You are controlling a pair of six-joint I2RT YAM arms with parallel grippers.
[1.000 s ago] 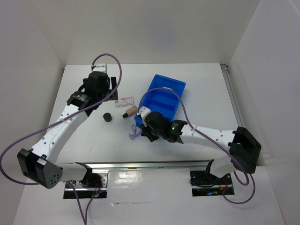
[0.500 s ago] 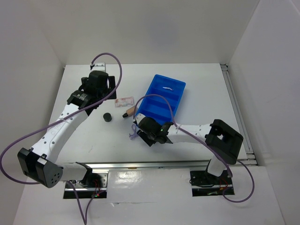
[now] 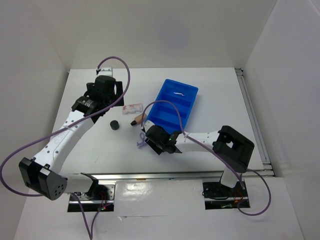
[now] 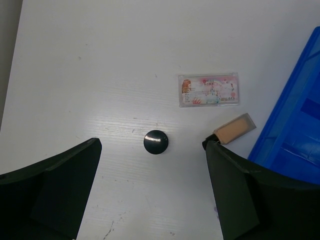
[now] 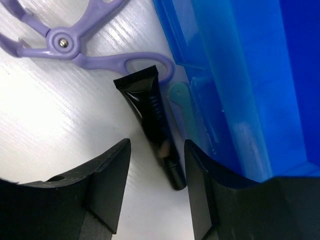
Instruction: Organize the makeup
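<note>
L arm (image 3: 70,131) reaches up-right from its elbow, wrist bent down over the surface (image 3: 90,155) toward the back-left. L fingers (image 4: 55,190) are spread wide, released, holding nothing. The black round pot (image 4: 156,141) sits on the surface betw. them, apart from both. R arm (image 3: 200,139) is folded, its elbow block at near right and forearm running left to the near-left corner of the blue tray (image 3: 175,107). R fingers (image 5: 102,185) are parted, not clenched, straddling a slim dark tube (image 5: 156,132) that lies flat on the surface.

Top view alone gives the layout. The pinkish packet (image 3: 133,107) is just left of the tray, the tan tube (image 3: 138,120) is by the tray's corner, the pot is left of that, and a silvery stick (image 3: 177,93) is in the tray's far compartment. L wrist view adds the packet's printed label. R wrist view alone shows the dark tube. Its flat end lies against a loop of the purple loop tool (image 5: 85,37), w/ a small teal piece (image 5: 179,100) at the tray wall.
</note>
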